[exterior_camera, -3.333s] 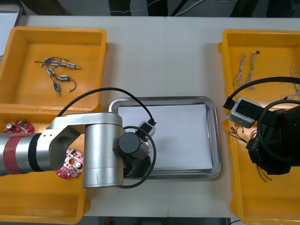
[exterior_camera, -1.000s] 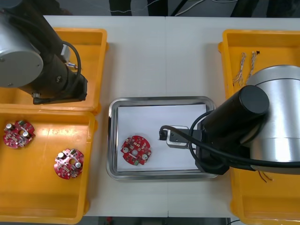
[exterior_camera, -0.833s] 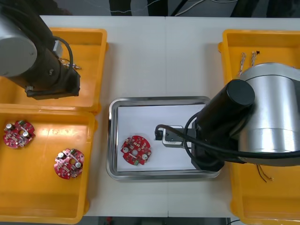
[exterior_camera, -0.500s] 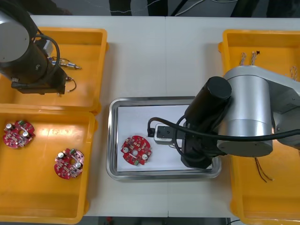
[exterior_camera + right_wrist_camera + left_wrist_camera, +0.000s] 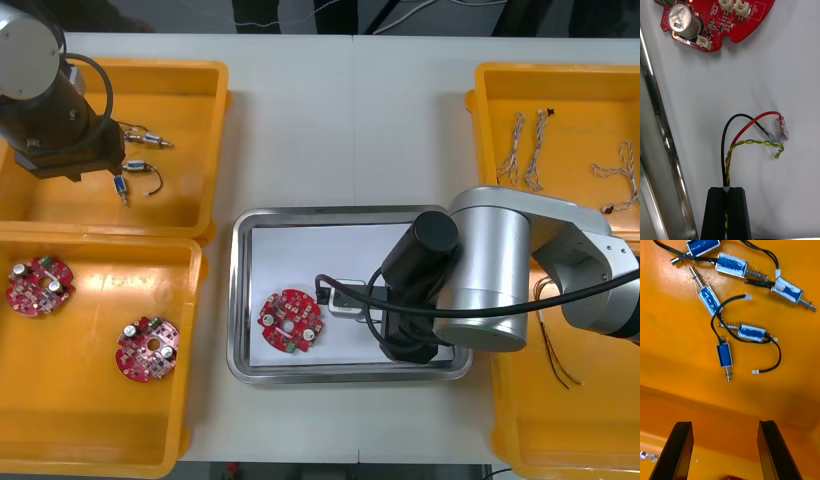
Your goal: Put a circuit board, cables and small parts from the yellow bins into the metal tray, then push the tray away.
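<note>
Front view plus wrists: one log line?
right end effector: shut on red and yellow cable, over metal tray beside circuit board | left end effector: open, above small metal parts in yellow bin

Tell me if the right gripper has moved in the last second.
Yes. The right gripper, holding cables, slid left over the metal tray, nearer the circuit board.

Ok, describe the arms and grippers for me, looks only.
The left arm and right arm are fat brushed-silver cylinders with round caps, turning black toward the wrist. A black lead loops outside each wrist; the right one's runs to a small grey box. The left gripper, over a bin, and the right gripper, over the tray, each have two flat, square-tipped black fingers.
</note>
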